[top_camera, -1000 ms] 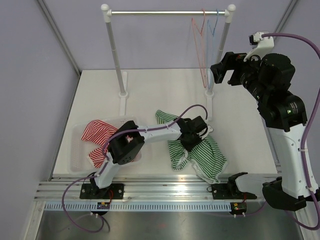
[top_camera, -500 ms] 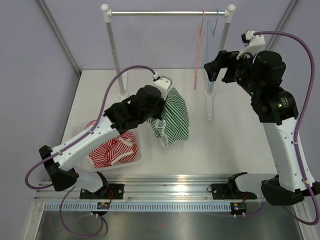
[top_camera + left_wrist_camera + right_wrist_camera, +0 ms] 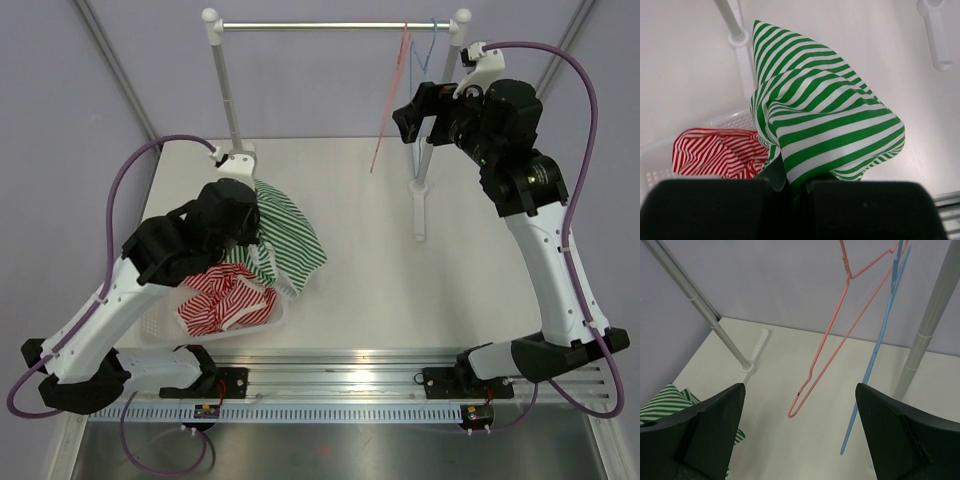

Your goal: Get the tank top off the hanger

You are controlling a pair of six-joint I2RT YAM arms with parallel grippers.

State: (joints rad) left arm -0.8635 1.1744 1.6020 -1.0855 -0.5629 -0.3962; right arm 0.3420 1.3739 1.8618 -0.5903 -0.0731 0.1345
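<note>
A green-and-white striped tank top [image 3: 285, 235] hangs from my left gripper [image 3: 240, 215], which is shut on it above the right end of a white basket [image 3: 155, 325]; in the left wrist view the cloth [image 3: 825, 115] drapes from between my closed fingers. A bare pink hanger [image 3: 393, 100] and a blue hanger [image 3: 428, 45] hang at the right end of the rail [image 3: 330, 26]. My right gripper [image 3: 408, 112] is open and empty, level with the pink hanger [image 3: 840, 335], which swings between and beyond its fingers; the blue hanger [image 3: 875, 350] is beside it.
The basket holds a red-and-white striped garment [image 3: 225, 300], also in the left wrist view [image 3: 715, 152]. The rack's white posts [image 3: 228, 100] and feet [image 3: 418, 205] stand on the white table. The right post [image 3: 930, 320] is close to my right gripper.
My left arm has carried the green tank top up from the table and leftward to the basket. My right gripper has moved closer to the pink hanger, which now swings tilted.
</note>
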